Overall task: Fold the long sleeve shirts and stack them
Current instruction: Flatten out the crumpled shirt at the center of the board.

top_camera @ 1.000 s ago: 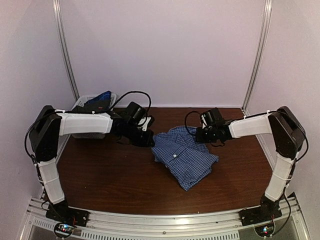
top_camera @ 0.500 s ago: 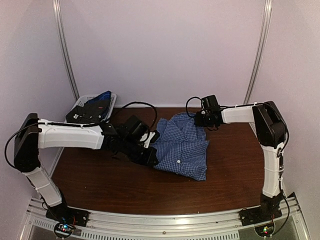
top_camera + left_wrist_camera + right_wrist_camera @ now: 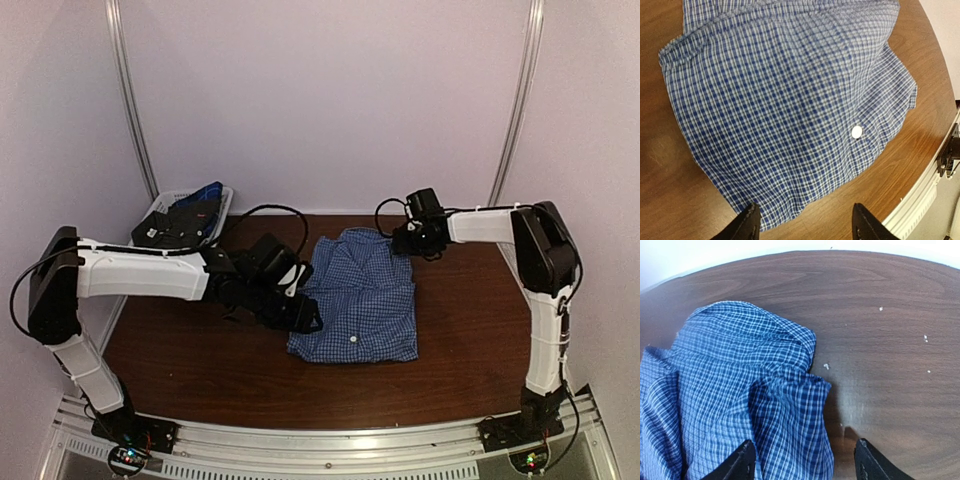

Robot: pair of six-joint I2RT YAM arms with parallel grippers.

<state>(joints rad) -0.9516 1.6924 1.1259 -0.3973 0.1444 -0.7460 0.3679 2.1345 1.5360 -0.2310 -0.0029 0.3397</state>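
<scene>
A blue-and-white checked long sleeve shirt [image 3: 362,298] lies folded into a rough rectangle on the brown table [image 3: 200,350], a white button [image 3: 856,132] showing near its front edge. My left gripper [image 3: 312,318] stands open at the shirt's left front corner; in the left wrist view [image 3: 805,225] its jaws straddle the corner of the cloth with nothing pinched. My right gripper [image 3: 398,243] stands open at the shirt's far right corner; in the right wrist view [image 3: 802,465] the bunched shirt [image 3: 740,390] lies loose between its jaws.
A white basket [image 3: 165,212] holding dark and blue clothes sits at the table's back left corner. Small white specks [image 3: 925,338] dot the wood to the right of the shirt. The metal rail [image 3: 330,440] runs along the near edge.
Both grippers have opened and let go of the shirt. The shirt was swung and laid flatter, its front edge now squared toward me. The left arm came toward the near edge; the right moved to the back.
</scene>
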